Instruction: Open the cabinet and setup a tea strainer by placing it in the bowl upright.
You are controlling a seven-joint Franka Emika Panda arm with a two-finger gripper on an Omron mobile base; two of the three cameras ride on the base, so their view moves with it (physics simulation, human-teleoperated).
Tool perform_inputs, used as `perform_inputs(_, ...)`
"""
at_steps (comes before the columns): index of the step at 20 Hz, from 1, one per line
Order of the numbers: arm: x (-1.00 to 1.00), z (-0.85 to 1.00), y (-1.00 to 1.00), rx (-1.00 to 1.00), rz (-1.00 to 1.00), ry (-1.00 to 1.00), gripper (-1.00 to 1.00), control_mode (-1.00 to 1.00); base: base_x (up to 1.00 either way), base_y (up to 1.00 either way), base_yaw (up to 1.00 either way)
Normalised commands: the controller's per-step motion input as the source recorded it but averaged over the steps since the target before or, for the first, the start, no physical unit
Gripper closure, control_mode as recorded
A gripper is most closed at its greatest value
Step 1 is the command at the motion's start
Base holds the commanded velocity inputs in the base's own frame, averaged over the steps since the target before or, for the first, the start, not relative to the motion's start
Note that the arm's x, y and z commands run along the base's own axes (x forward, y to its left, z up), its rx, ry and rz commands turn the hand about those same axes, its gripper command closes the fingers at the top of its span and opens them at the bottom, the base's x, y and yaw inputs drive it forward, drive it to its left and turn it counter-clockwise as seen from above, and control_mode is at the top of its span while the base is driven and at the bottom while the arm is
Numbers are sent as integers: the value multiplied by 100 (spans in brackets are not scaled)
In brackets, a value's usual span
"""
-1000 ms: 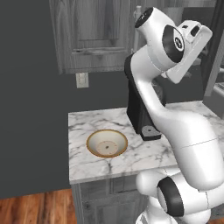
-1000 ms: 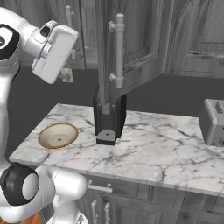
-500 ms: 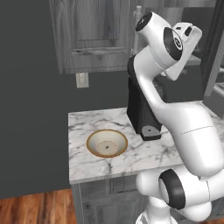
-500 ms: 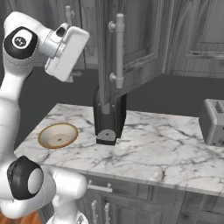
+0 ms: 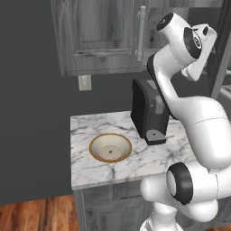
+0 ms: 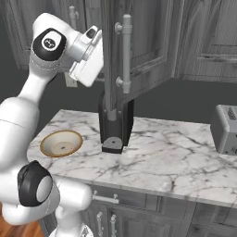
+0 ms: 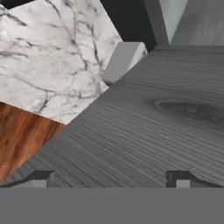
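My gripper (image 7: 112,177) stands wide with nothing between its fingertips, close against the grey wood-grain face of the cabinet door (image 6: 139,51), which hangs swung open with its bar handle (image 6: 126,53) outward. Below, the cream bowl (image 5: 110,147) sits on the marble counter (image 6: 185,157), left of the black coffee machine (image 5: 148,113). A toaster (image 6: 226,128) stands far right.
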Motion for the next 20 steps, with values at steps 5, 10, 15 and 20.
perform_inputs(5,9,0,-37,-5,0,20,-100,-100,0,0,0)
perform_inputs(10,-3,0,-58,-3,0,15,-100,-100,0,0,0)
perform_inputs(15,-25,0,-80,0,-1,10,-100,-100,0,0,0)
perform_inputs(20,-28,0,-80,0,-1,7,-100,-100,0,0,0)
